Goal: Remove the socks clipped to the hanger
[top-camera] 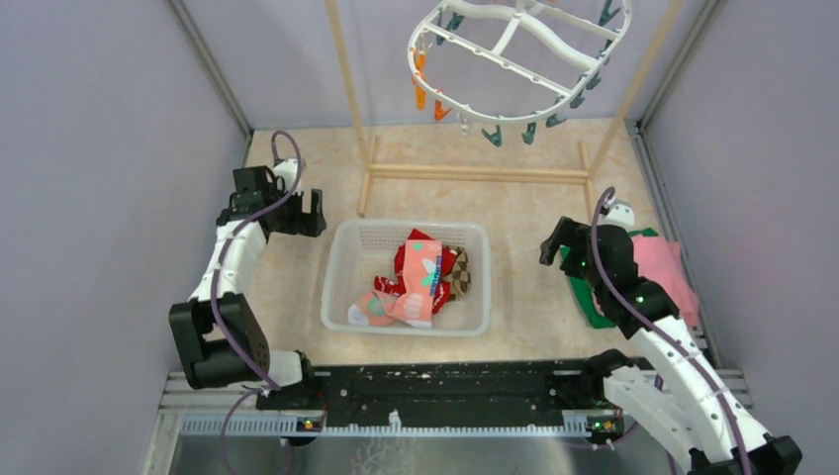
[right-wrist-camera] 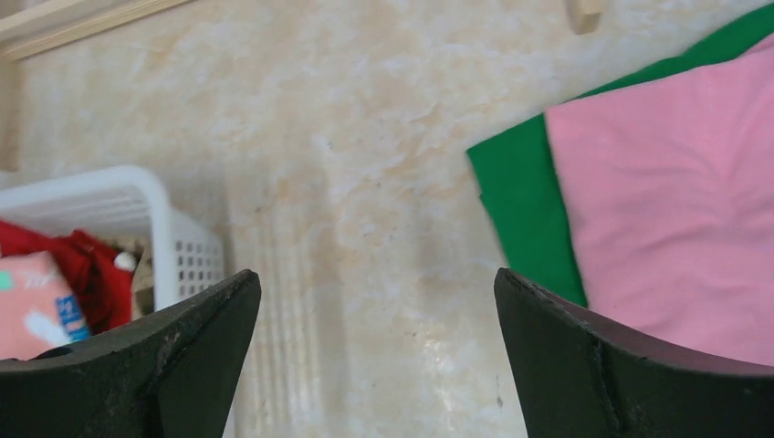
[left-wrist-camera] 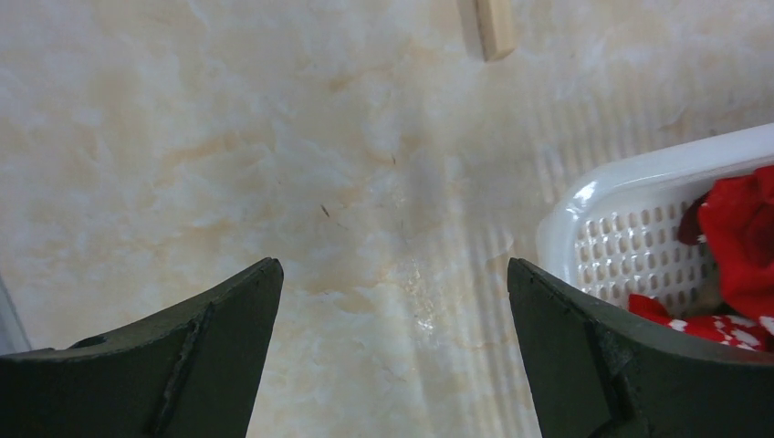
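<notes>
Nearest me, the left gripper (top-camera: 302, 213) and right gripper (top-camera: 554, 242) hover spread apart, holding nothing. Between them, the red, pink and brown-tan fabric socks (top-camera: 420, 277) lie heaped in the white mesh plastic basket (top-camera: 406, 330). Beyond, the white plastic oval hanger (top-camera: 514, 120) hangs bare, so the job isn't finished.

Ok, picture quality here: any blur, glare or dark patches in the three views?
Top view: even light, sharp; hanger cut off at the top edge. Left wrist: fingers dark and soft, small glare spot on the table beside the basket. Right wrist: fingers in shadow too, cloths clear, no glare.
</notes>
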